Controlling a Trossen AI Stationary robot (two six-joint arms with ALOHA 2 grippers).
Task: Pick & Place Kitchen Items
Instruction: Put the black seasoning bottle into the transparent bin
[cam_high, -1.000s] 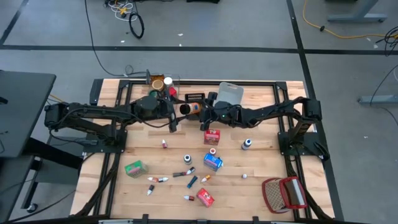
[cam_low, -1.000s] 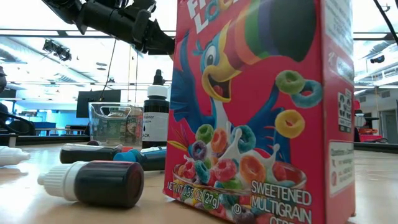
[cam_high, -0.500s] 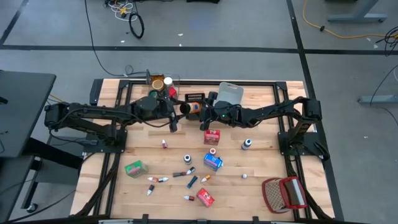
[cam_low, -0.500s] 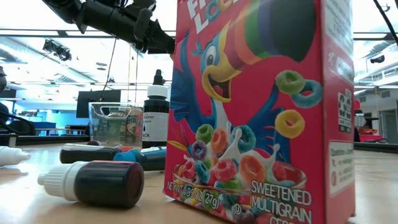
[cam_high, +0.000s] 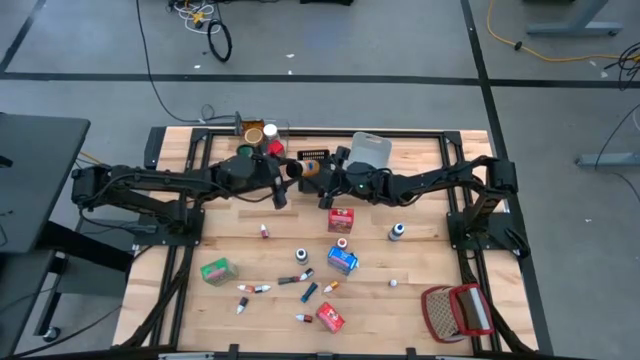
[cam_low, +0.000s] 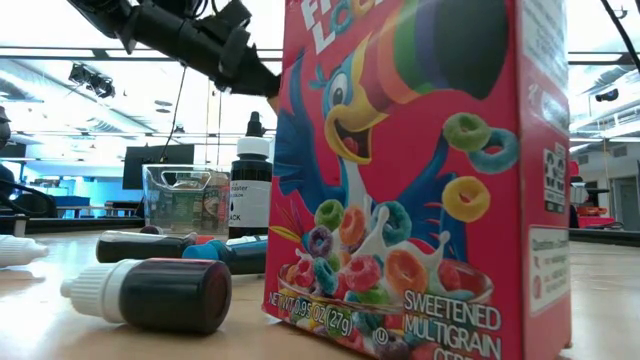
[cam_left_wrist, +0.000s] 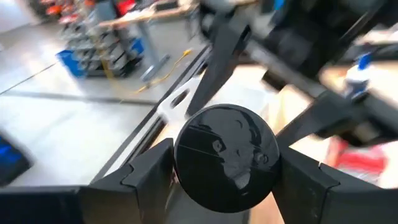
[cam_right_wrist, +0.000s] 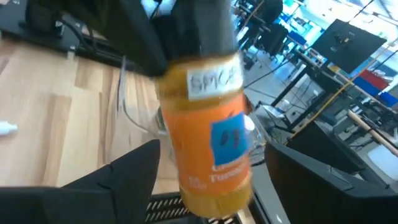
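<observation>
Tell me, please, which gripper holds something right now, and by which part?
The left gripper holds the orange jar by its black lid. The right gripper stands open around the jar's body, not gripping.

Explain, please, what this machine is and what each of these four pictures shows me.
It is a robot with two dark arms at a wooden table. One camera looks down from above, one sits at table height close to a red cereal box, and one rides on each wrist. Small boxes, bottles and colouring tubes lie scattered. Over the table's middle, the left gripper grips the black lid of an orange spice jar; the right gripper stands open around its body.
</observation>
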